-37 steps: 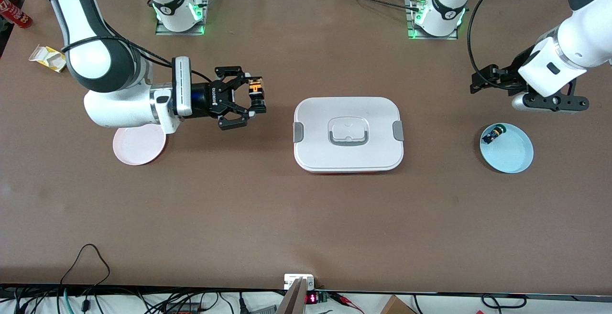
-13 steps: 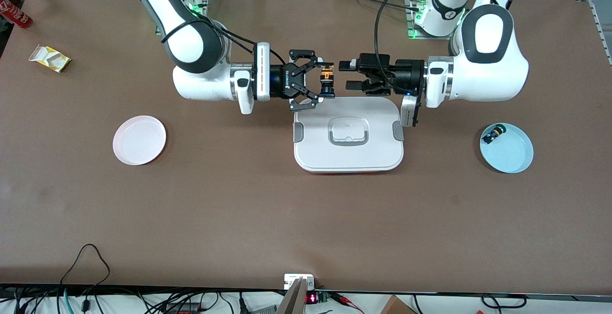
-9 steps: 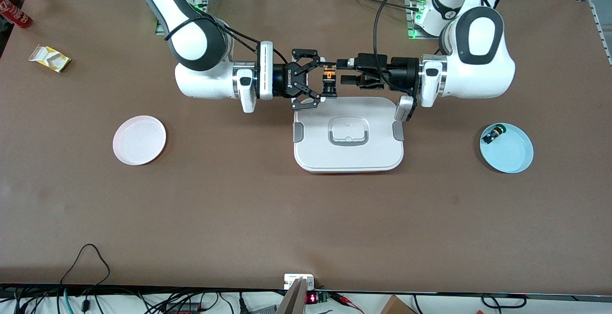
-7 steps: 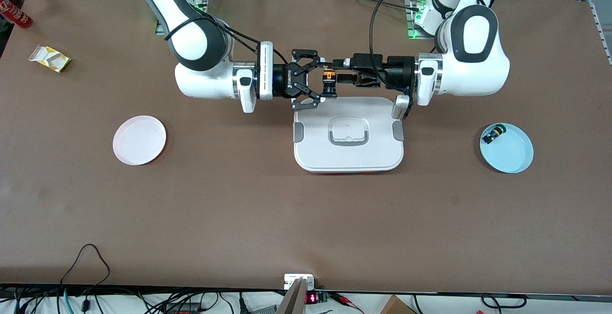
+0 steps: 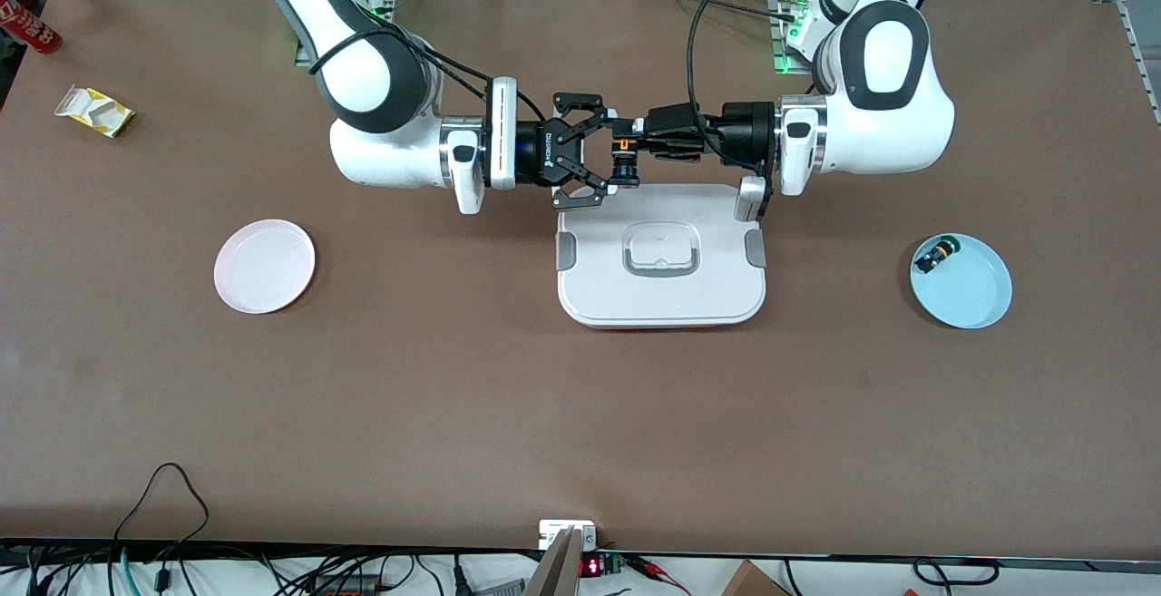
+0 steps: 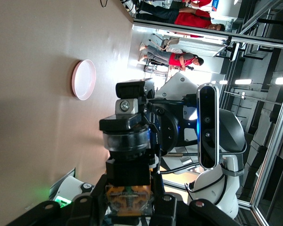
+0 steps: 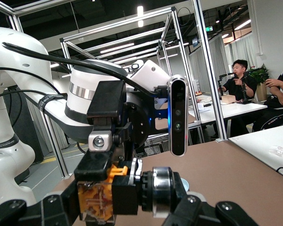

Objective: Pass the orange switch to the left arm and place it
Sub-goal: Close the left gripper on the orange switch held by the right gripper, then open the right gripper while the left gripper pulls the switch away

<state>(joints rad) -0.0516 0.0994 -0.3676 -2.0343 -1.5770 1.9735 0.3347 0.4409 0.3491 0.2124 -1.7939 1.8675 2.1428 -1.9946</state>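
The orange switch (image 5: 622,151) is a tiny thing up in the air between the two grippers: a stubby black barrel with a clear-looking collar and a boxy orange-tan end. It hangs over the table just past the edge of the white box (image 5: 661,254) that lies toward the arm bases. In the right wrist view the switch (image 7: 127,187) lies sideways, its orange block at one end and a shiny ring around the dark barrel. In the left wrist view the switch (image 6: 128,162) is seen side-on, orange part at the bottom.

The right gripper (image 5: 606,159) has its fingers shut on the switch from one side. The left gripper (image 5: 637,144) comes in from the other side, and its fingers are closed on the same switch, so both hold it at once. The two grippers meet nose to nose over the table, just above that edge of the box.

The box has grey clips at both ends and a recessed handle in its lid. The right gripper's black body carries small white lettering that reads like "ROBOTIQ". The band on the right arm has print I can't make out.

Toward the left arm's end sits a blue plate (image 5: 961,281) with a small dark switch (image 5: 933,256) in it. A pink plate (image 5: 265,267) sits toward the right arm's end.
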